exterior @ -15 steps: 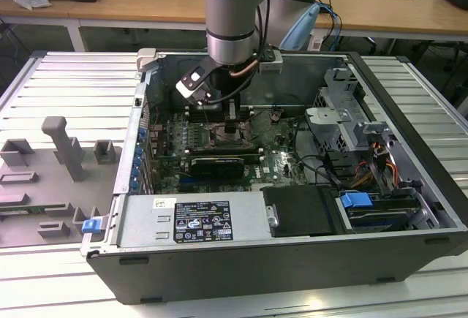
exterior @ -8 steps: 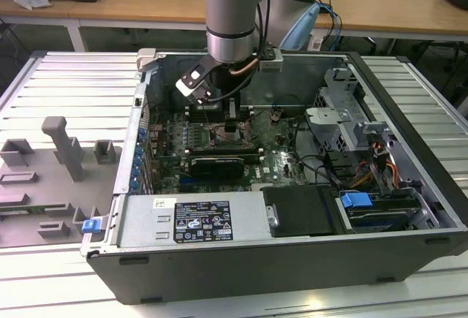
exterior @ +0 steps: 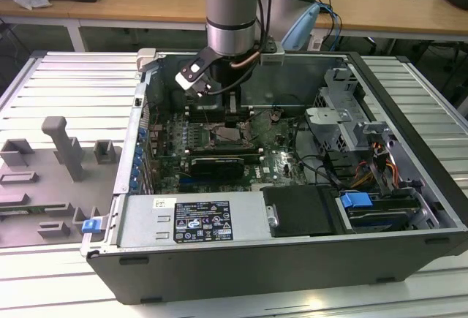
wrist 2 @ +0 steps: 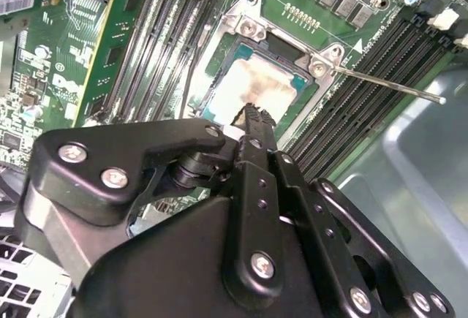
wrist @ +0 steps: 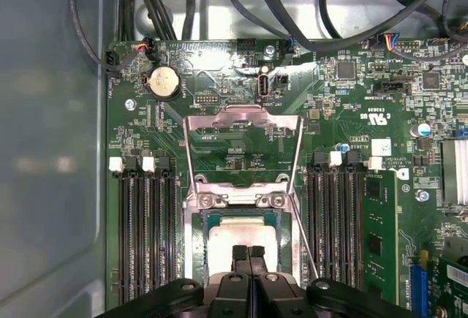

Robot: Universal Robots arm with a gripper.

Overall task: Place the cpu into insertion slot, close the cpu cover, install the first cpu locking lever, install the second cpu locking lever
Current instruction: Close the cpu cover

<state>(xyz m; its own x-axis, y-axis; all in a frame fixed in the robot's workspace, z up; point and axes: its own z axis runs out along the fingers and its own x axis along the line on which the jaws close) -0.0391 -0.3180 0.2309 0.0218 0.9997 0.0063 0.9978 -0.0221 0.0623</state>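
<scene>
We find the case (exterior: 241, 274) open on top; the gripper (exterior: 232, 117) hangs over the insertion slot (exterior: 235, 137). In the exterior view, from the slot: a black card (exterior: 217, 163) bars six o'clock, a drive cage (exterior: 344, 110) three o'clock, the case wall (exterior: 144, 124) nine o'clock. In the second wrist view a thin lever (wrist 2: 387, 85) juts out beside it.

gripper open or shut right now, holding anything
Gripper: shut, fingers pressed together with nothing between them, tips close over the cpu, which lies in the insertion slot.
</scene>
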